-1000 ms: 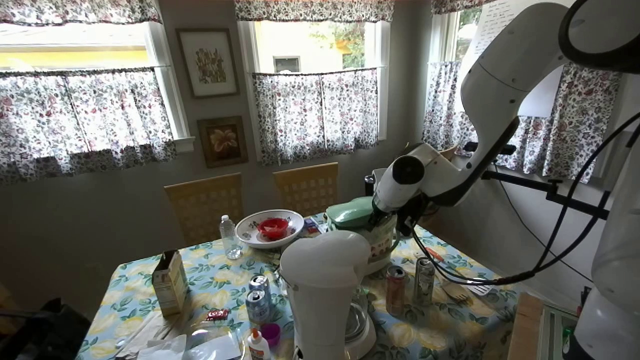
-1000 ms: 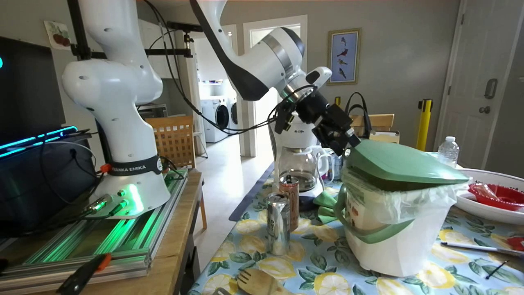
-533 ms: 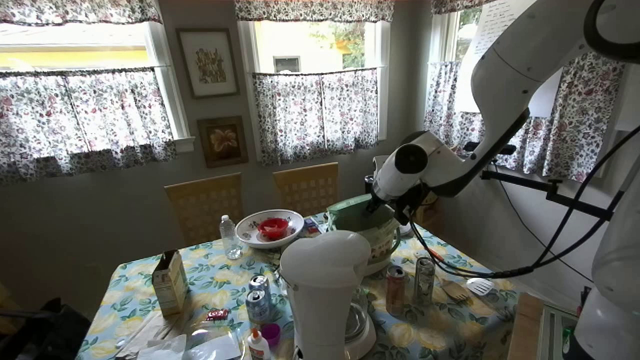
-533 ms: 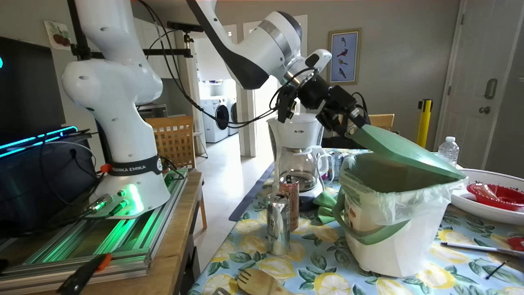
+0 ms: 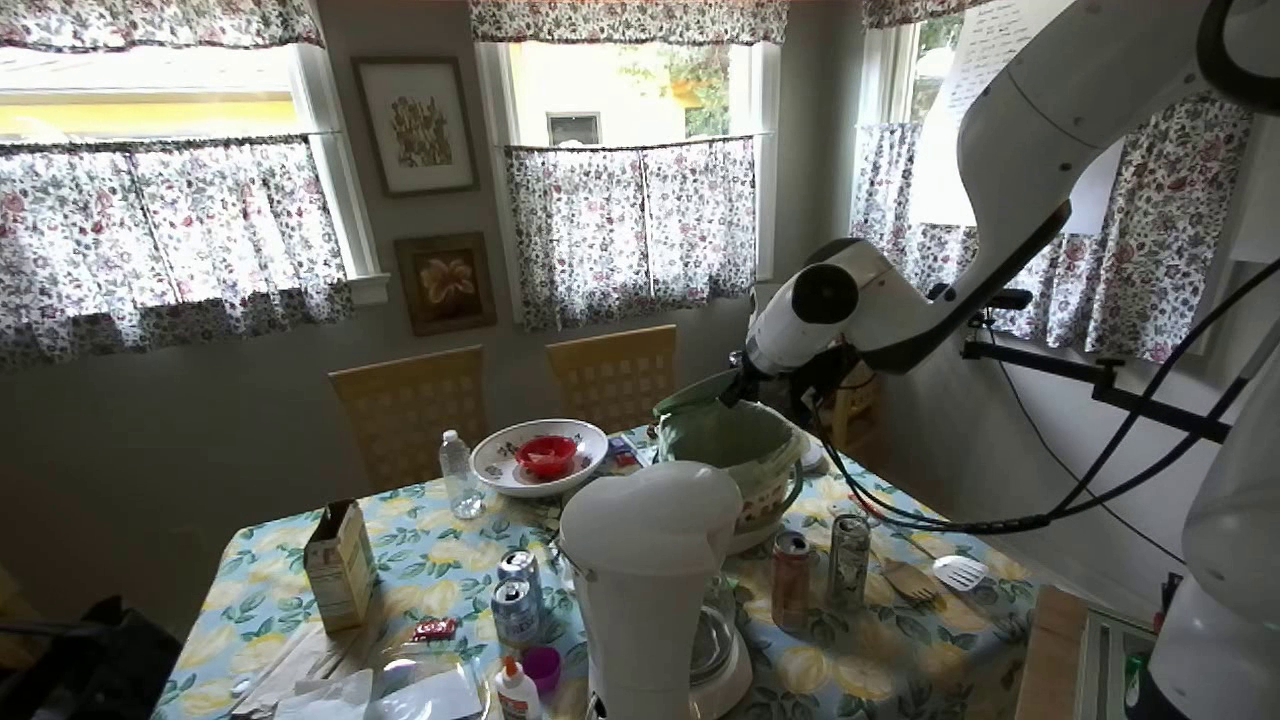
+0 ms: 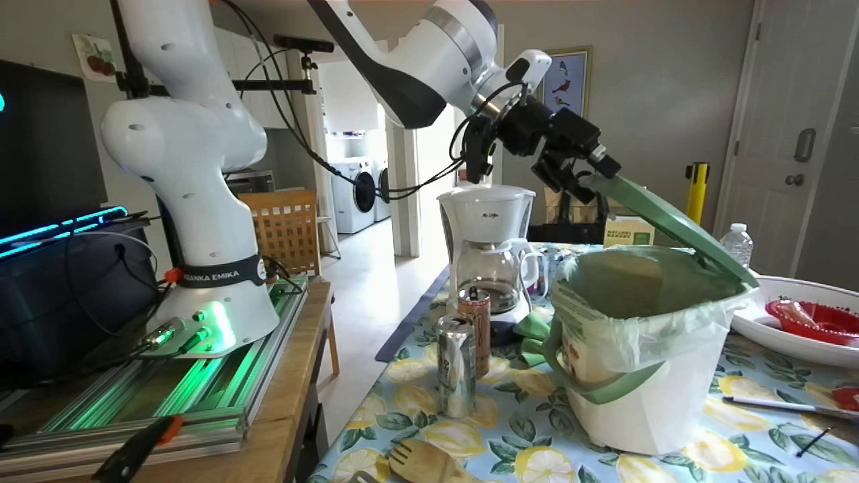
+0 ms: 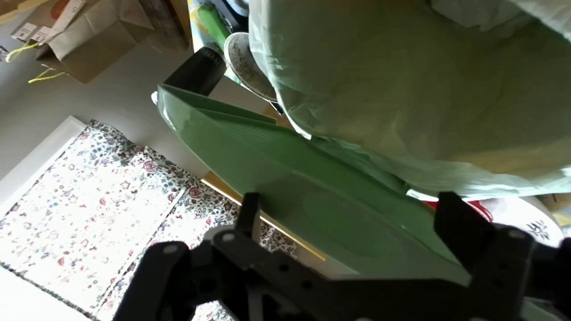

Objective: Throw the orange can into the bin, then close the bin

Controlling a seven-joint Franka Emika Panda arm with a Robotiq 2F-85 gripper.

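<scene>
The lemon-patterned table (image 6: pixel 507 439) is lying beneath the bin (image 6: pixel 644 422). Toward the bin, my arm (image 6: pixel 443 64) is slanting downward; above it my claw (image 7: pixel 350 206) is gaping wide, meeting the edge of the tilted-up lid (image 6: pixel 671 216). Near the bin, the orange can (image 6: pixel 478 325) is standing upright.

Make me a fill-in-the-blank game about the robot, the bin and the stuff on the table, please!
1. The gripper is at the edge of the raised green ____ of the bin.
2. Because that part is tilted up, the bin is not closed but ____.
3. The orange can stands on a tablecloth patterned with yellow fruits called ____.
4. Inside the big white bowl sits a smaller bowl coloured ____.

Missing words: lid; open; lemons; red.
</scene>
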